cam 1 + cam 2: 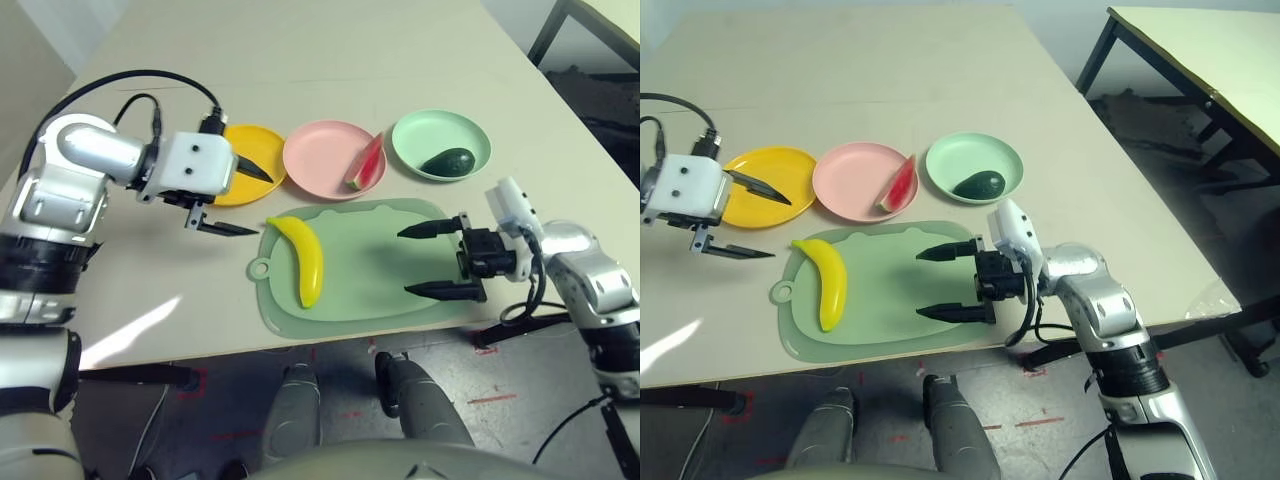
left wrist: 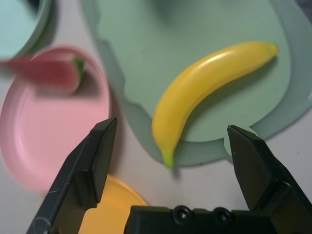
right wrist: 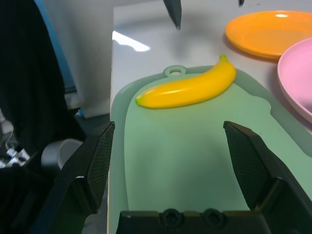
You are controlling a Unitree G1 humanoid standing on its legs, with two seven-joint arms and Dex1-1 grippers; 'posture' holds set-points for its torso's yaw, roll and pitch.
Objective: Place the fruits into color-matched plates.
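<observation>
I'm watching the banana (image 1: 304, 262) lying loose near the mat's (image 1: 400, 275) handle end — both the left gripper (image 1: 232, 200) and the right gripper (image 1: 436, 259) gaping, empty; a careless descent risks nudging it off.

Three fruits were there: one banana (image 1: 305, 262), one avocado (image 1: 447, 161), one watermelon wedge (image 1: 367, 164); three plates (image 1: 328, 157); apparently one mat (image 1: 380, 270).

The banana (image 1: 305, 262) was yellow on a pale green mat (image 1: 380, 275). The watermelon wedge (image 1: 367, 165) was red, the avocado (image 1: 448, 161) dark green; plates were yellow-orange (image 1: 255, 140), pink (image 1: 320, 150), mint (image 1: 425, 130).
</observation>
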